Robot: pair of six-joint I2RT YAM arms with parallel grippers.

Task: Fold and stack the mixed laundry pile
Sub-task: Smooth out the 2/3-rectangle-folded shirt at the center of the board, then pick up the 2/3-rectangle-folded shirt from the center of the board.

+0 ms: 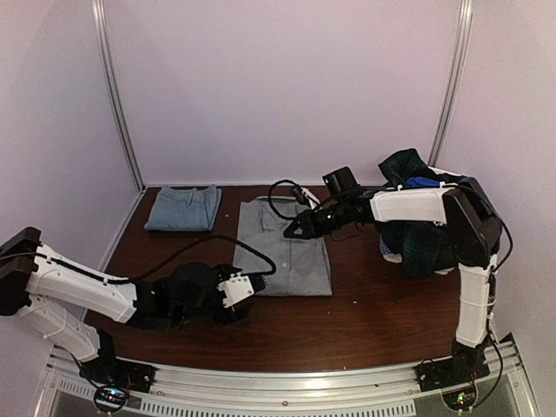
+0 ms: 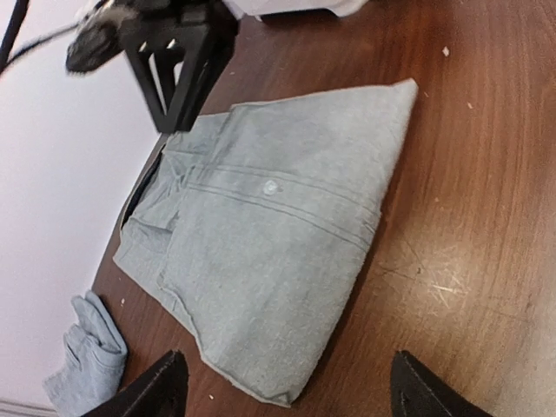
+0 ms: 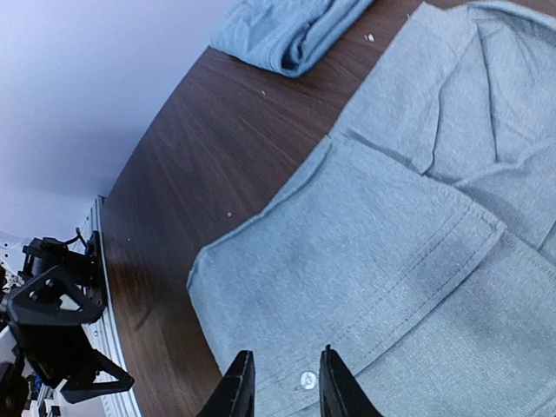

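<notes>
A folded grey button shirt [image 1: 282, 248] lies flat mid-table. The mixed laundry pile [image 1: 415, 234], mostly dark plaid with a bright blue piece on top, is heaped at the back right behind the right arm. My left gripper [image 1: 257, 283] hovers over the shirt's near left corner. In the left wrist view it [image 2: 291, 395] is open wide, with the shirt [image 2: 261, 252] corner seen between the spread fingertips [image 2: 161, 387]. My right gripper [image 1: 293, 231] hovers over the shirt's upper part. Its jaws [image 3: 285, 387] stand a narrow gap apart above a white button [image 3: 307, 379], holding nothing.
A small folded blue-grey stack [image 1: 184, 208] sits at the back left, also seen as blue-grey cloth [image 3: 287, 26] in the right wrist view. White walls close the back and sides. Bare brown tabletop [image 1: 373, 321] stretches in front of the shirt.
</notes>
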